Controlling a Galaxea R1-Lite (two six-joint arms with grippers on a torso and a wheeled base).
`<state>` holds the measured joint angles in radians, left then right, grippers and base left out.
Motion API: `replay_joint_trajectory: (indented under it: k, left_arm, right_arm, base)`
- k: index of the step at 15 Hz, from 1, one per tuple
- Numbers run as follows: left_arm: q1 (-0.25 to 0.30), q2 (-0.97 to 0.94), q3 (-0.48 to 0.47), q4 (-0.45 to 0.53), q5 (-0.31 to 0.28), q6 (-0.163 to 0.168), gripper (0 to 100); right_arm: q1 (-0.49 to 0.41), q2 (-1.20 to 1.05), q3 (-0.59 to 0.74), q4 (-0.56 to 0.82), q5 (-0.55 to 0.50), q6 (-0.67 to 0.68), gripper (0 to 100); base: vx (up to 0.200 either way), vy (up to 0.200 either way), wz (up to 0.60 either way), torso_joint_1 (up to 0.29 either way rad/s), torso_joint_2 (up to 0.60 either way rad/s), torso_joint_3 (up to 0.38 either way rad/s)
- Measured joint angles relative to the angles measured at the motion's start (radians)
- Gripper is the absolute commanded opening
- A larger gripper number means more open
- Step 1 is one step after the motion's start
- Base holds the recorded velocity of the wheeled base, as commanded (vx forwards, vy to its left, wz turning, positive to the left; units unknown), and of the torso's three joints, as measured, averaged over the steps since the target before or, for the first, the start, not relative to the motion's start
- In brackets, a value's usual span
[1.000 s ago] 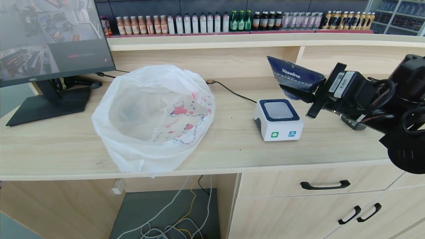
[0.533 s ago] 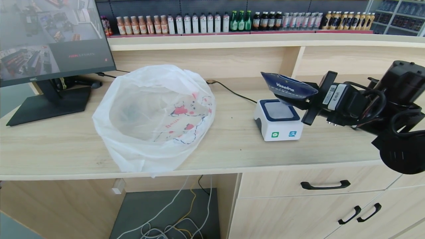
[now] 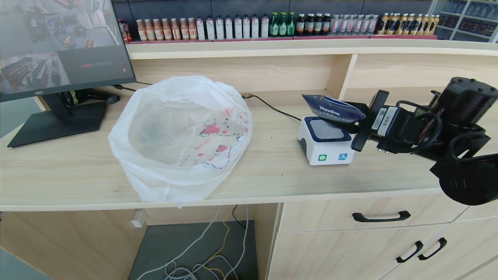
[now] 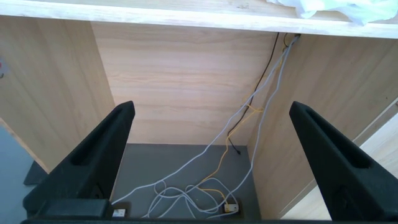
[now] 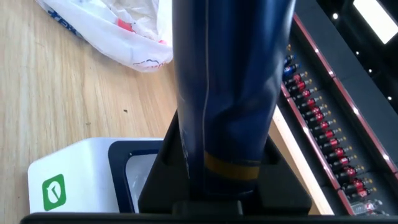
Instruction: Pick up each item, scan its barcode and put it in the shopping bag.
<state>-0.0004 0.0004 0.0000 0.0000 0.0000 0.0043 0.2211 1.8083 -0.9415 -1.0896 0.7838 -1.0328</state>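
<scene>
Over the counter (image 3: 268, 171) our right jaws clamp a tube (image 3: 332, 109), scanner (image 3: 328, 149) just below them; left jaws stand open.

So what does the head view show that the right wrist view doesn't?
Head view adds the monitor, the drawers and the cables under the counter. Right wrist view adds a close look at the gold band on the dark blue tube, clamped in the right hand. Both share the tube, the white scanner, the plastic bag and the counter.
</scene>
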Motion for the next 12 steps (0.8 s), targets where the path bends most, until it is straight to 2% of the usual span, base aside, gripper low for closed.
replay_joint_trajectory:
  k: [12]
  left_arm:
    - [0.000,0.000,0.000,0.000,0.000,0.000,100]
  right_arm:
    - [0.000,0.010,0.012,-0.002,-0.001,-0.007,0]
  base:
    - [0.000,0.000,0.00,0.000,0.00,0.000]
